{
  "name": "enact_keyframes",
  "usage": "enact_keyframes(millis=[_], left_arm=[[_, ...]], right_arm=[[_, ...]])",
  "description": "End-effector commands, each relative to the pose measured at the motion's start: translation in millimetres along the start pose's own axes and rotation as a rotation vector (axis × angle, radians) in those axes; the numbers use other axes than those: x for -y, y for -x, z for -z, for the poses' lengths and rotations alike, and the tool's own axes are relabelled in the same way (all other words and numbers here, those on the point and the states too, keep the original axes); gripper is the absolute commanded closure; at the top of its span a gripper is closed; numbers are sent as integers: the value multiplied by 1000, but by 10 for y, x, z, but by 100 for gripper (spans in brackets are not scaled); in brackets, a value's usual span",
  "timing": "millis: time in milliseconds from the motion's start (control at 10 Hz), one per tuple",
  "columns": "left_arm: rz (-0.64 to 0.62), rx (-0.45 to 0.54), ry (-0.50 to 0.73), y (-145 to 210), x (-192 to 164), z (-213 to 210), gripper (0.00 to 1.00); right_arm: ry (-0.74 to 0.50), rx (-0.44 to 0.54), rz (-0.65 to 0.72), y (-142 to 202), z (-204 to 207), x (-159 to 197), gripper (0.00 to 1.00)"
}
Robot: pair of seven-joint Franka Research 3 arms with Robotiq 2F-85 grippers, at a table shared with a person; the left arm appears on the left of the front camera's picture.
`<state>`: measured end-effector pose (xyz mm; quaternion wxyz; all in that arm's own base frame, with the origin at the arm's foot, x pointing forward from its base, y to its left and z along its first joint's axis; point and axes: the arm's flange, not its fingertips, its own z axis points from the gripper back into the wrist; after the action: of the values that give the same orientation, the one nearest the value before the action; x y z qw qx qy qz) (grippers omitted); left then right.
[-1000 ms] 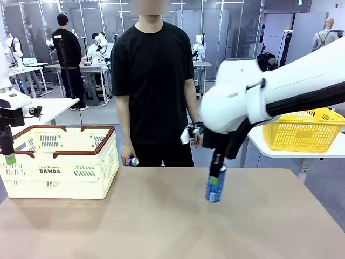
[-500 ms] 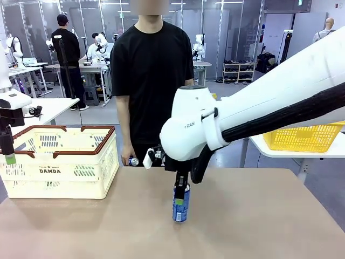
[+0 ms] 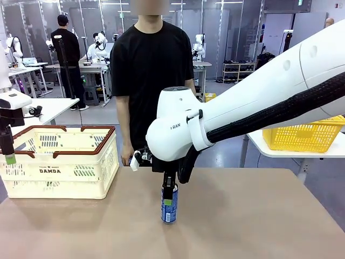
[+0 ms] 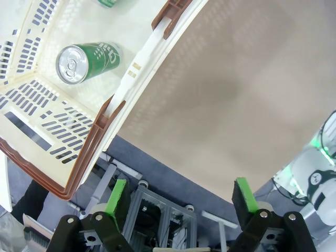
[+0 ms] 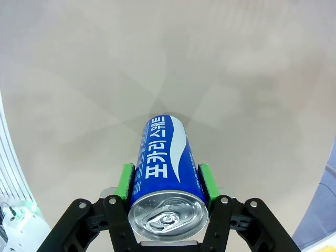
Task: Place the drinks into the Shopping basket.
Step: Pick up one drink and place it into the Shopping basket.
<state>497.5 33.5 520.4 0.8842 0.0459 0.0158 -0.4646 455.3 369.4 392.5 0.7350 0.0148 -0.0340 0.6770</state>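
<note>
My right gripper (image 3: pixel 169 190) is shut on a blue drink can (image 3: pixel 169 205) with a silver top, holding it upright close over the table's middle. In the right wrist view the green pads (image 5: pixel 126 180) clamp both sides of the blue can (image 5: pixel 164 157). The cream Shopping basket (image 3: pixel 60 162) with a brown rim stands at the table's left. My left gripper (image 3: pixel 8 151) hangs open at its near left corner. The left wrist view shows the left gripper (image 4: pixel 181 195) with nothing between its fingers, the basket's rim (image 4: pixel 103 122), and a green can (image 4: pixel 86 62) lying inside.
A person in black stands at the far edge, one hand (image 3: pixel 128 158) low by the table behind my right wrist. A yellow mesh basket (image 3: pixel 302 135) sits on a side table at the right. Bare tabletop (image 3: pixel 259 216) spreads right of the can.
My right arm has carried the blue can leftward across the table, from the right of centre toward the basket. The left arm has not moved.
</note>
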Motion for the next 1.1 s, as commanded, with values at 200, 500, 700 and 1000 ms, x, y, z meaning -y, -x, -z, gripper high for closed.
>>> enact_keyframes(millis=[200,500,700,1000], left_arm=[[-19,11,3,5,20,-26,2],[-19,11,3,5,20,-26,2],[-19,11,3,5,20,-26,2],[-19,11,3,5,20,-26,2]], right_arm=[[0,-24,-7,-87,16,52,42],[10,-33,-10,-100,46,55,42],[9,-32,-14,-105,55,50,42],[2,-33,-10,-80,94,64,42]])
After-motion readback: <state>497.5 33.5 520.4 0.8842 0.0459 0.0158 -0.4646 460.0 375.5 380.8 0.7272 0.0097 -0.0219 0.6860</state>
